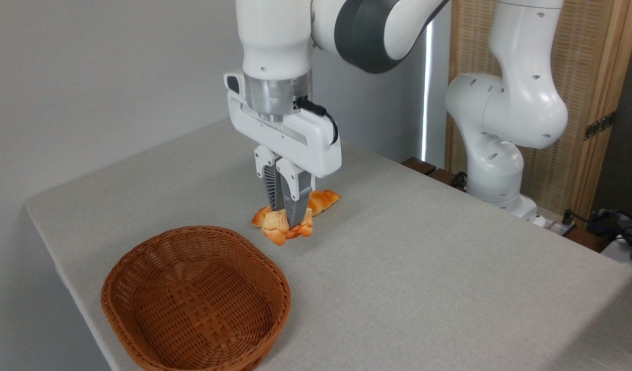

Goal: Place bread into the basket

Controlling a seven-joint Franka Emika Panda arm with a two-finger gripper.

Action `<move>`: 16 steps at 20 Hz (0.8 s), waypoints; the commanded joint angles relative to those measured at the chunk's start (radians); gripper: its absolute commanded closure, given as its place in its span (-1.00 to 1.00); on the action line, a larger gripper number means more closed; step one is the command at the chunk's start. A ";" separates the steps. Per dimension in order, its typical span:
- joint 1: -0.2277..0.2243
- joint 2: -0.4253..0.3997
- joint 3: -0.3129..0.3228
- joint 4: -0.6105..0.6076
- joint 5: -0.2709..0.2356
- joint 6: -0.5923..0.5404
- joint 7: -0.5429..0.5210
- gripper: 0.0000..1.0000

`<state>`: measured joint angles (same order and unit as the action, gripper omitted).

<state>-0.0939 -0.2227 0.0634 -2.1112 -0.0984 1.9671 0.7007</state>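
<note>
Bright even light, soft shadows, sharp focus

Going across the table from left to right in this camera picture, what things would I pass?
basket → bread, with the claw down on it → croissant-shaped roll just behind → the robot's white base at the table's far right edge.

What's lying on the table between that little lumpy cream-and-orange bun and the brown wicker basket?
Nothing: in the camera view only bare grey table separates the bun from the basket.
</note>
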 commanded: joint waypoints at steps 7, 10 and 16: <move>-0.006 0.106 0.059 0.053 -0.060 0.285 0.017 0.41; -0.007 0.147 0.053 0.053 -0.058 0.381 0.016 -0.42; -0.010 0.175 0.053 0.053 -0.055 0.388 0.010 -1.00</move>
<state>-0.0993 -0.0602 0.1129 -2.0767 -0.1354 2.3474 0.7014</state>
